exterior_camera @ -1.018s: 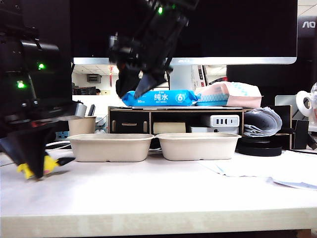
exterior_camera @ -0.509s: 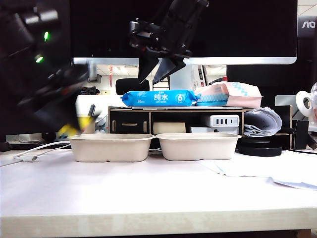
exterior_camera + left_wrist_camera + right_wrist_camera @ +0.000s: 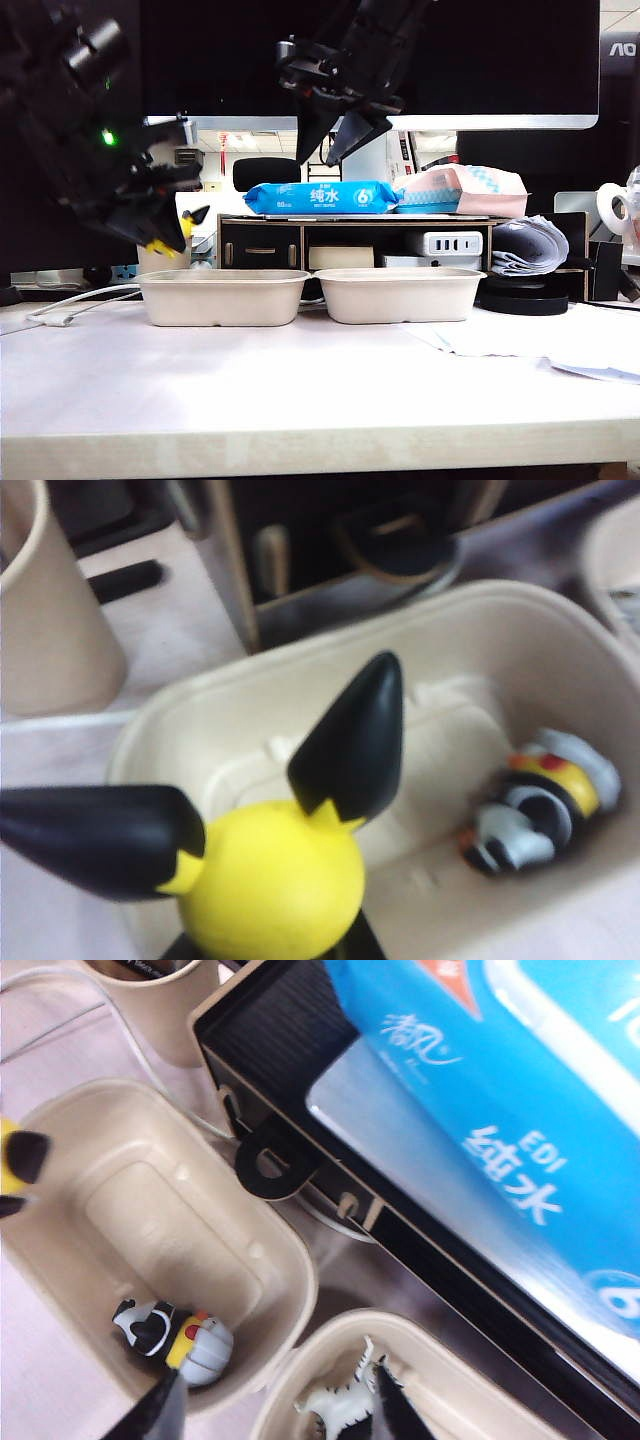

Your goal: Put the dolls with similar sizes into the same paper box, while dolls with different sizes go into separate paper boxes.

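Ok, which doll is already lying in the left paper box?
Of the two beige trays before the black shelf, take the left paper box. Inside lies one small black doll with grey, yellow and red markings, unlike the striped white cat in the neighbouring box.

yellow doll lifted over left box

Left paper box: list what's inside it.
Left paper box holds one small black-and-grey doll. The left gripper holds the yellow doll above it, hiding part of the floor.
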`<state>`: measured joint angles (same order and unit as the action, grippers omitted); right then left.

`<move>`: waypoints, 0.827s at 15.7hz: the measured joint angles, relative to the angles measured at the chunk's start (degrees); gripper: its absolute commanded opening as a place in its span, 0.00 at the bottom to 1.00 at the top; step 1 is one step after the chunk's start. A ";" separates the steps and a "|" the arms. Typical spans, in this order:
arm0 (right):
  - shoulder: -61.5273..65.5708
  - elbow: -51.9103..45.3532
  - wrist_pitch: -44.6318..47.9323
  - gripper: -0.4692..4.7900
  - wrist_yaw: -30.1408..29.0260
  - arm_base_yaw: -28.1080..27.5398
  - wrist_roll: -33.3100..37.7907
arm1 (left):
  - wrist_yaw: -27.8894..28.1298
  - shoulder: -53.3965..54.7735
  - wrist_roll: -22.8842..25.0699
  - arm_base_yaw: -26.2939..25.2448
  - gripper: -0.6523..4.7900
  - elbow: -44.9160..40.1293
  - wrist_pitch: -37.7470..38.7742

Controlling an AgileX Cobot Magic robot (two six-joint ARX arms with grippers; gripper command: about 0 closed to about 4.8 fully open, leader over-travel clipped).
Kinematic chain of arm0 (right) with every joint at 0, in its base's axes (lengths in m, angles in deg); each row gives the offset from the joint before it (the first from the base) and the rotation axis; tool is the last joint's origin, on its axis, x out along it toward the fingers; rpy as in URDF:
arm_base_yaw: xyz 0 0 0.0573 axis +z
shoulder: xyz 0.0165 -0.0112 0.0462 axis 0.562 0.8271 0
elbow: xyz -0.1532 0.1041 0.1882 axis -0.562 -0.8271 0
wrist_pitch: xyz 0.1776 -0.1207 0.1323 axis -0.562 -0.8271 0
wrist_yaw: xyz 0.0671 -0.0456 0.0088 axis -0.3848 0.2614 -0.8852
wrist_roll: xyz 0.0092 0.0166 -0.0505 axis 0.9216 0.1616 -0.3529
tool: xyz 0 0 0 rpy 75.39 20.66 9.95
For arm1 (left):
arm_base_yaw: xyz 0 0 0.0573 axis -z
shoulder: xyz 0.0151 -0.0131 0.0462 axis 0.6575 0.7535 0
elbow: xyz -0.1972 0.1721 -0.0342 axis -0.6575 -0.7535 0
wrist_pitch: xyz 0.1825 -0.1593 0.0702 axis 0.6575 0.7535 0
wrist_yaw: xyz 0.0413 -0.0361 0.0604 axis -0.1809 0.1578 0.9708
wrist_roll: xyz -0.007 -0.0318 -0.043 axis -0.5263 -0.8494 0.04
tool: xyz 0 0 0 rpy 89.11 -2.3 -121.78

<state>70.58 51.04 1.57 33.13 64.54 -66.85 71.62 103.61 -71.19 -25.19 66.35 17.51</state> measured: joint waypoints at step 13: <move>-16.55 -2.56 -9.62 0.08 -1.60 -1.09 1.11 | -5.01 -26.10 -3.52 0.11 0.11 -4.09 -0.98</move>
<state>54.04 48.49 -8.04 31.54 63.45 -65.74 66.62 77.51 -74.71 -25.08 62.26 16.53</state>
